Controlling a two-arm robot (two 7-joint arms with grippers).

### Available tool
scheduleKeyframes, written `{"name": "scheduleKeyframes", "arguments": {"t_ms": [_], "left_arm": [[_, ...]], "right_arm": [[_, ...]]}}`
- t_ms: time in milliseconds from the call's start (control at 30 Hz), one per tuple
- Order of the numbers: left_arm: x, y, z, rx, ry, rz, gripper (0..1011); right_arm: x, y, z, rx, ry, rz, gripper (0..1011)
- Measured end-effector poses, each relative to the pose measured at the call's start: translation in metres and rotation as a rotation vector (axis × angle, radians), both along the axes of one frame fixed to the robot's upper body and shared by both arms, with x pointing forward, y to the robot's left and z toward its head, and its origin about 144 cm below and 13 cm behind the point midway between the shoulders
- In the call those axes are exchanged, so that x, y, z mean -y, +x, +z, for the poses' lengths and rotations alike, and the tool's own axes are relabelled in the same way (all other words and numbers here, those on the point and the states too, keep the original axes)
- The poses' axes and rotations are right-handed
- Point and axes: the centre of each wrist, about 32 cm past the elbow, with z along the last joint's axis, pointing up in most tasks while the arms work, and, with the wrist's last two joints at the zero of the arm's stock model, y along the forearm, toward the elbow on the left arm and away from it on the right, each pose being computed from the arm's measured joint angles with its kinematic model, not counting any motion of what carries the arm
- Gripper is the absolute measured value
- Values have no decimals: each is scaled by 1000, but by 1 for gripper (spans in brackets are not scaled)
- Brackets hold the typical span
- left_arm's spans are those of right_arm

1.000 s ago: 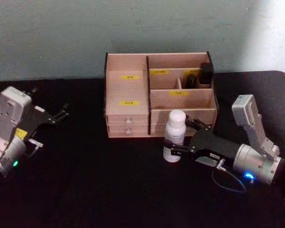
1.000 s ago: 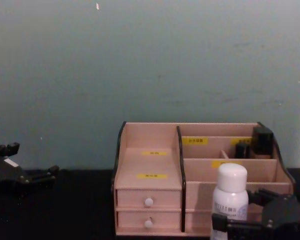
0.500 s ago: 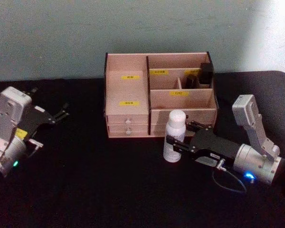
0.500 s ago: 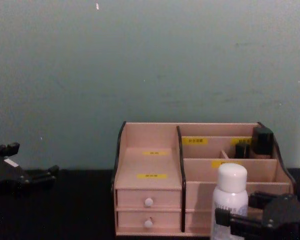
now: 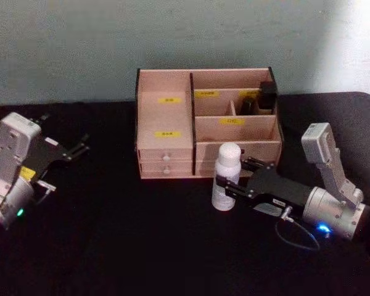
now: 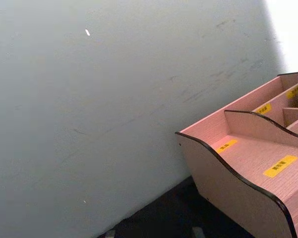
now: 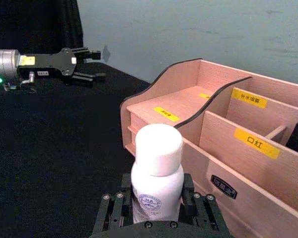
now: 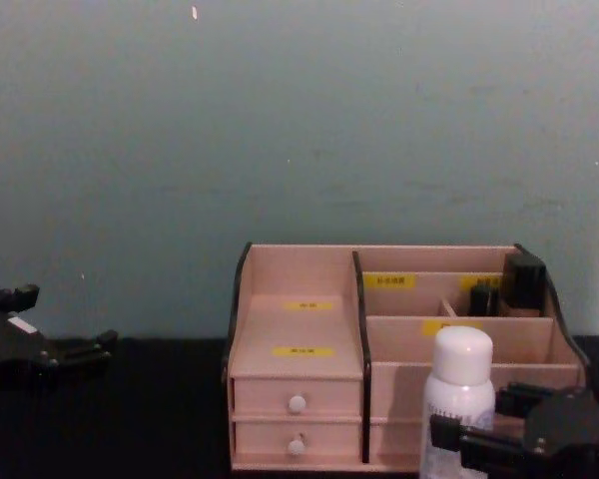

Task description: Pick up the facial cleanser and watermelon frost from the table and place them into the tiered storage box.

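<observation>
The right wrist view shows the right pincer (image 7: 156,210) clamped on both sides of the white facial cleanser (image 7: 156,168) bottle, which stands upright just before the lower right front of the tiered storage box (image 5: 172,117). The head view shows bare black tabletop (image 5: 123,234) in front of the box. The left pincer (image 5: 74,150), fingers spread, sits well left of the box. Dark items (image 5: 262,98) stand in the box's back right compartment.

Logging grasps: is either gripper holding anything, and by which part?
The right gripper clamps the white bottle around the middle of its body, below the cap. The left gripper is empty.
</observation>
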Motion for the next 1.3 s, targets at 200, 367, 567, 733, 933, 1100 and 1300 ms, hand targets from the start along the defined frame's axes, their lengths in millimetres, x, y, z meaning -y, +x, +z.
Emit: {"name": "scheduleKeyframes", "arguments": {"t_ms": [200,367,567,733,933,1100,1300], "left_arm": [[0,0,0,0,0,0,1001],[0,0,0,0,0,0,1001],[0,0,0,0,0,0,1001],[0,0,0,0,0,0,1001],[0,0,0,0,0,0,1001],[0,0,0,0,0,0,1002],[0,0,0,0,0,0,1001]], "right_arm": [[1,-1,4,8,-1,12,593],[2,-1,17,14,40,34,593],[4,3,37,22,98,44,593],[3,11,59,67,143,34,593],[-4,25,75,139,159,-3,593],[-11,35,81,184,152,-44,593],[-22,49,82,221,134,-106,593]]}}
